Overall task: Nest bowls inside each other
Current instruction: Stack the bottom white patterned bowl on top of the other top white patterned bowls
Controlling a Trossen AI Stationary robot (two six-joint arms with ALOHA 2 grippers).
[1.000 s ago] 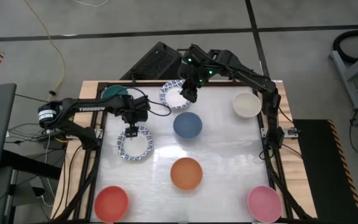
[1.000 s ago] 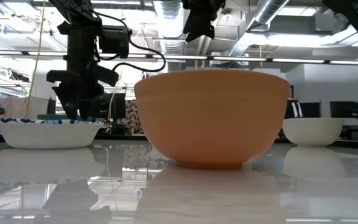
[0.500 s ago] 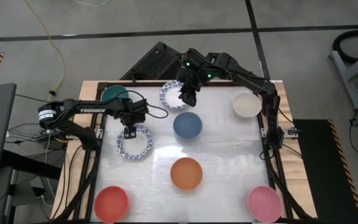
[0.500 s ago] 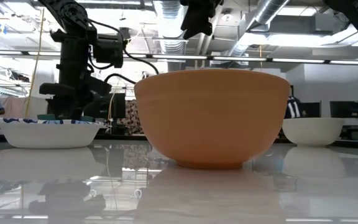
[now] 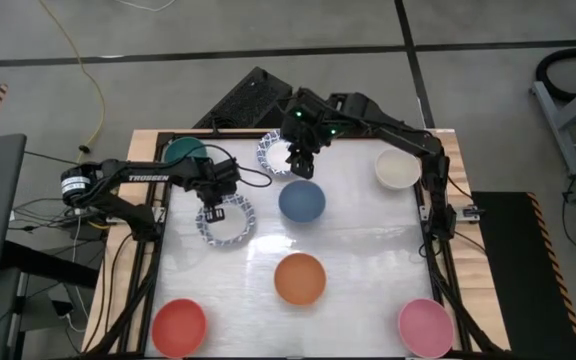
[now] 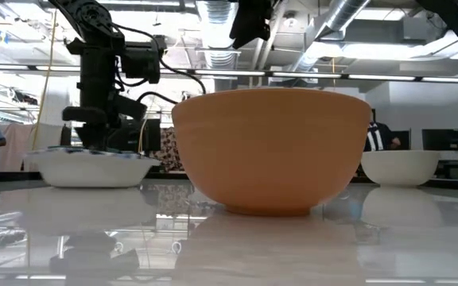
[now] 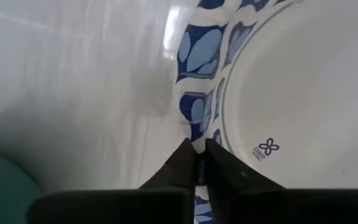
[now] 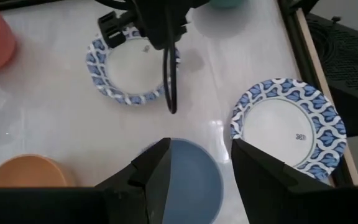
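On the glossy white counter (image 5: 358,240), the left gripper (image 5: 211,211) pinched the rim of a blue-patterned bowl (image 5: 225,222) at its ten o'clock, while the right gripper (image 5: 296,166) hung with jaws apart over the blue bowl (image 5: 302,201), under a ducted ceiling (image 6: 348,24).

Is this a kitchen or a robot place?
Probably a robot lab or workshop, not a kitchen: bare ceiling ducts and pipes overhead, a yellow cable trailing over a concrete floor, and bowls like the orange bowl spaced out on a white table.

Left claw (image 5: 211,207) pinched closed, low at table level; right claw (image 5: 298,168) parted, hovering higher.
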